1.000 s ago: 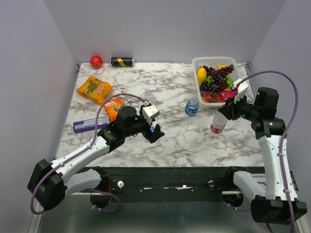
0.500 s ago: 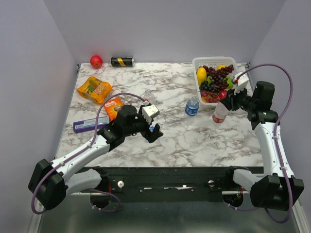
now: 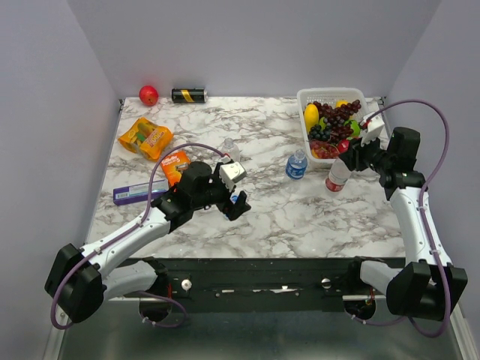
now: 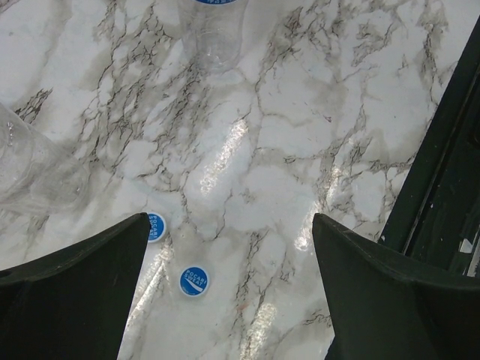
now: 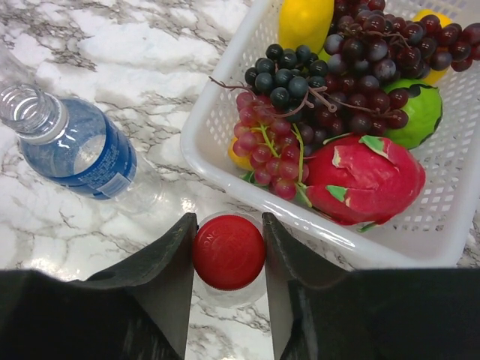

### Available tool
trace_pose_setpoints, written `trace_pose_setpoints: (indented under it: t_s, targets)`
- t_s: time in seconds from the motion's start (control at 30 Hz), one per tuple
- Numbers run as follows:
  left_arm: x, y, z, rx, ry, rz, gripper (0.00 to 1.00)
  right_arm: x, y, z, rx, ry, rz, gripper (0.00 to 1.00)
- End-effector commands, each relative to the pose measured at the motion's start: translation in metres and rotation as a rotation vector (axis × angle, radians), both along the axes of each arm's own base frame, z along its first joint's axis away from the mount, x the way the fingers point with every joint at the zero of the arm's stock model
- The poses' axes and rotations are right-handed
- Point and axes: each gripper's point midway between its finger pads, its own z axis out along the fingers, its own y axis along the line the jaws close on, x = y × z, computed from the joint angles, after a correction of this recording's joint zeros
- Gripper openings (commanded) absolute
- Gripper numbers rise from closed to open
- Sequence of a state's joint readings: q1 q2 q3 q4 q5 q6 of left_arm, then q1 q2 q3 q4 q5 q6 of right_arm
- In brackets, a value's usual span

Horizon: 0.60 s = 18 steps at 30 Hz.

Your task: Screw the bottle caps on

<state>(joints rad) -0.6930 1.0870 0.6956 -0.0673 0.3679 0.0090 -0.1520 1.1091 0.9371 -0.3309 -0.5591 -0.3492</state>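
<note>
My right gripper (image 5: 229, 256) is shut on the red bottle cap (image 5: 229, 252), which sits on top of the red-labelled bottle (image 3: 334, 181). That bottle stands just in front of the fruit basket. The blue-labelled bottle (image 5: 75, 146) stands uncapped to its left. My left gripper (image 4: 231, 247) hovers wide open over the marble with nothing between its fingers. Two blue bottle caps (image 4: 194, 281) (image 4: 155, 226) lie flat under it, near its left finger. The plain bottle (image 3: 230, 150) stands just behind the left gripper (image 3: 234, 204).
A white basket (image 3: 304, 97) of fruit fills the back right corner. A red ball (image 3: 148, 94) and a black-and-gold can (image 3: 188, 95) lie at the back wall. Orange snack packs (image 3: 145, 138) and a purple box (image 3: 139, 193) lie at the left.
My right arm has carried the red-labelled bottle back and left toward the basket, and the bottle now stands more upright. Its jaws have eased slightly. The left arm has not moved.
</note>
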Motion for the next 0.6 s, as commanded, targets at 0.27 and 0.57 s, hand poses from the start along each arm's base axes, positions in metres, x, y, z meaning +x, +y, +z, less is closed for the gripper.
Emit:
trace_pose_setpoints:
  t_s: [0.27,0.57]
  targets:
    - [0.0020,-0.0048,0.0089,-0.022,-0.008,-0.021,0.99,0.0084,-0.0131,-0.0064,-0.009,0.007,-0.076,0.63]
    - [0.0004,-0.0055,0.0064,-0.024,-0.005,-0.030,0.99,0.0119,-0.0170,-0.0038,-0.024,0.000,-0.088,0.67]
